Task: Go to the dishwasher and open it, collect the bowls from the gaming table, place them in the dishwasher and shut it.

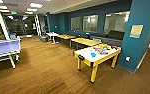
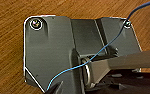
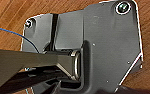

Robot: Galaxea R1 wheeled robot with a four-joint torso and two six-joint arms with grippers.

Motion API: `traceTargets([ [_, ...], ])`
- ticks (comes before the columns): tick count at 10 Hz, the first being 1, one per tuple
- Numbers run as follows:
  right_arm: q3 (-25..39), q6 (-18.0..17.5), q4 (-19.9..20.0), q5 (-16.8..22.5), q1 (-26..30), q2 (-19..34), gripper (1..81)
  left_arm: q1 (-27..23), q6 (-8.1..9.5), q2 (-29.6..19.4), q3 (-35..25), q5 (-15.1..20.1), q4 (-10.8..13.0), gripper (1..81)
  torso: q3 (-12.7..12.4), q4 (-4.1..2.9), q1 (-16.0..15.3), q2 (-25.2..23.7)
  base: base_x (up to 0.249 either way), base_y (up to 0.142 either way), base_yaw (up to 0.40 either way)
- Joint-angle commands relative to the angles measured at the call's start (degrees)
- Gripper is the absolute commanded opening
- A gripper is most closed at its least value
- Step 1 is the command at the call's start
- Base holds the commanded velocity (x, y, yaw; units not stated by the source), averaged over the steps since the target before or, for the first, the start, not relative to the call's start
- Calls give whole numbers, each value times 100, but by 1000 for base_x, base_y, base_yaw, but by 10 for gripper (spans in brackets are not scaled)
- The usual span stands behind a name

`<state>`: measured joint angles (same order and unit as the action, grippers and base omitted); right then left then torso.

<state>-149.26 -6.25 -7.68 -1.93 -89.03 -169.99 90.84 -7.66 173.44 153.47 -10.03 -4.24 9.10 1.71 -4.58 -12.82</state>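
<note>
Left gripper (image 2: pixel 73 57) and right gripper (image 3: pixel 91 50) hang over brown wood-plank floor (image 1: pixel 46 67); whether either is released or clenched cannot be told. Ahead stand a blue table-tennis table (image 1: pixel 3 48), yellow-topped rectangular tables (image 1: pixel 84 41), then a white-topped, yellow-legged table (image 1: pixel 96 56) carrying small colourful items.

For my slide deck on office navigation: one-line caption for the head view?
Games room with wood floor: yellow-legged game table ahead, blue table-tennis table at left, teal wall at right.

Ping-pong table (image 1: pixel 3 48) left, air-hockey table (image 1: pixel 97 55) right
</note>
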Motion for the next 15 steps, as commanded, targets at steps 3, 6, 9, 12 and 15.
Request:
traceTargets([
  [3, 3, 1, -23, 289, 302, -56, 811, -247, -25, 7, -18, 300, 29, 811, 0, 0, 0, 0, 0, 0, -394],
  [6, 3, 1, -23, 289, 302, -73, 811, -264, -34, 7, -18, 300, 38, 811, 0, 0, 0, 0, 0, 0, -363],
  [9, -5, 10, -32, 289, 311, -100, 811, -264, -34, -19, -18, 334, 20, 811, 0, 0, 0, 0, 0, 0, -141],
  [12, -41, 10, -32, 281, 302, -126, 811, -247, -43, -1, -27, 397, 46, 811, 0, 0, 0, 0, 0, 0, 0],
  [15, -58, 10, -32, 281, 293, -126, 811, -238, -43, -1, -18, 397, 46, 811, 0, 0, 0, 0, 0, 0, 0],
])
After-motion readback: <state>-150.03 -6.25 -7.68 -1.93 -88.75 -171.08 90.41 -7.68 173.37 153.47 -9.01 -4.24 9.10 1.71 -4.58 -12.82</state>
